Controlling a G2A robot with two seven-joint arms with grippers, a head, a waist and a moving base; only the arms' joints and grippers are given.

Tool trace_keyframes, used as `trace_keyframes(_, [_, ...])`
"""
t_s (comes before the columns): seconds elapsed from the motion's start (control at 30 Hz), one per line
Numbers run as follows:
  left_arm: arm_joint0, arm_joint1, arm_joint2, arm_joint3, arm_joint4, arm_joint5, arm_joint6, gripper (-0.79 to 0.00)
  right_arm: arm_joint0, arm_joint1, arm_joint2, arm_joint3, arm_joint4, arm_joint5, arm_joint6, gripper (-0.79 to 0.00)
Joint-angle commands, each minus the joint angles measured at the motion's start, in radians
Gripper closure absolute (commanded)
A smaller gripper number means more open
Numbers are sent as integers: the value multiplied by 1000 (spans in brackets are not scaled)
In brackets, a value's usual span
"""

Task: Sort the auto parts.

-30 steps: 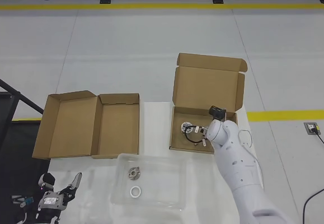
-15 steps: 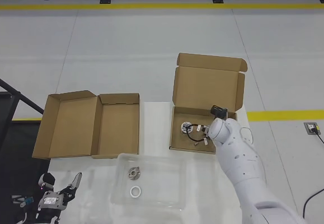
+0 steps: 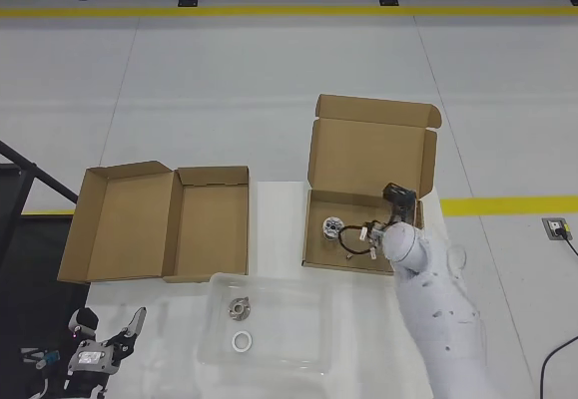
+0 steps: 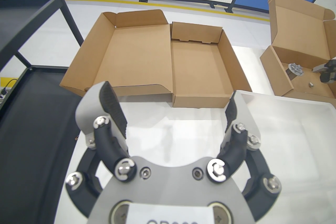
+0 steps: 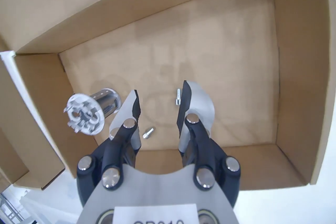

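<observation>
White table [image 3: 279, 214], carton [image 3: 368, 150] with cylinder [image 5: 90, 112] and bolts [image 5: 177, 98], bin [image 3: 313, 299] with two rings [image 3: 242, 342], left tool [image 4: 169, 96] and right tool [image 5: 160, 89] spread, empty

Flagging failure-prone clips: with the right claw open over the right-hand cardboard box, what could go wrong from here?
1. One small bolt lies below the open right claw; a sideways move lower down might flick it away.
2. The flanged cylinder stands upright close by and could tip over if nudged.

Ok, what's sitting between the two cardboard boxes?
Nothing: in the top view, only a bare strip of white table separates the left box from the right box.
</observation>
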Motion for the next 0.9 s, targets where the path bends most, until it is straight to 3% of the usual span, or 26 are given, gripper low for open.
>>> trace_keyframes(0.0, [0, 0, 0, 0, 0, 0, 0, -785, -122, 5, 1, -237, 22, -56, 59, -320])
trace_keyframes(0.17, [0, 0, 0, 0, 0, 0, 0, -785, -338, 18, -44, -586, 49, -228, 160, -317])
trace_keyframes(0.37, [0, 0, 0, 0, 0, 0, 0, -785, -478, 30, -202, -761, 11, -435, 231, -317])
trace_keyframes(0.57, [0, 0, 0, 0, 0, 0, 0, -785, -540, 32, -434, -749, -137, -510, 235, -369])
trace_keyframes(0.63, [0, 0, 0, 0, 0, 0, 0, -785, -536, 27, -508, -718, -190, -486, 213, -379])
trace_keyframes(0.73, [0, 0, 0, 0, 0, 0, 0, -785, -497, 13, -598, -642, -228, -430, 185, -511])
trace_keyframes(0.8, [0, 0, 0, 0, 0, 0, 0, -785, -455, 1, -635, -577, -221, -399, 158, -462])
trace_keyframes(0.87, [0, 0, 0, 0, 0, 0, 0, -785, -407, -13, -668, -496, -185, -390, 137, -486])
